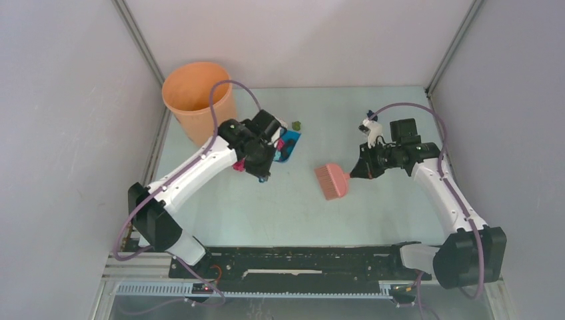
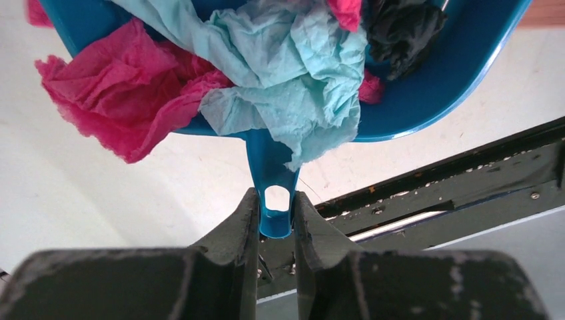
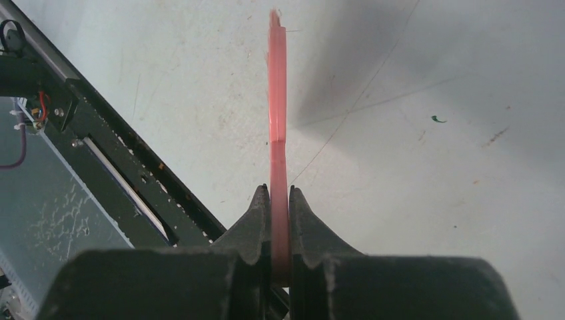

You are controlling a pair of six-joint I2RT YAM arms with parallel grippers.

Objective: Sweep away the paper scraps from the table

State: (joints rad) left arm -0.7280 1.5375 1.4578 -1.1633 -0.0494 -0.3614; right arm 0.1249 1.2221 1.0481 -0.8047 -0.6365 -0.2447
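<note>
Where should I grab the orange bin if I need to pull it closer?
Likely its near rim, from above, one finger inside and one outside: the orange bin stands upright, open-topped, too wide to span, tucked into the far-left corner. Both are occupied now: the left pincer clamps the dustpan handle, the right pincer the brush.

Bin (image 1: 200,123) x1, dustpan (image 2: 433,80) x1, brush (image 1: 331,181) x1, green scrap (image 1: 296,125) x1.

We find crumpled paper scraps (image 2: 286,73), magenta, light blue and black, heaped in the blue dustpan (image 2: 453,73); one olive green scrap (image 1: 296,125) lies on the pale mint bench (image 1: 373,213) just beside it.
</note>
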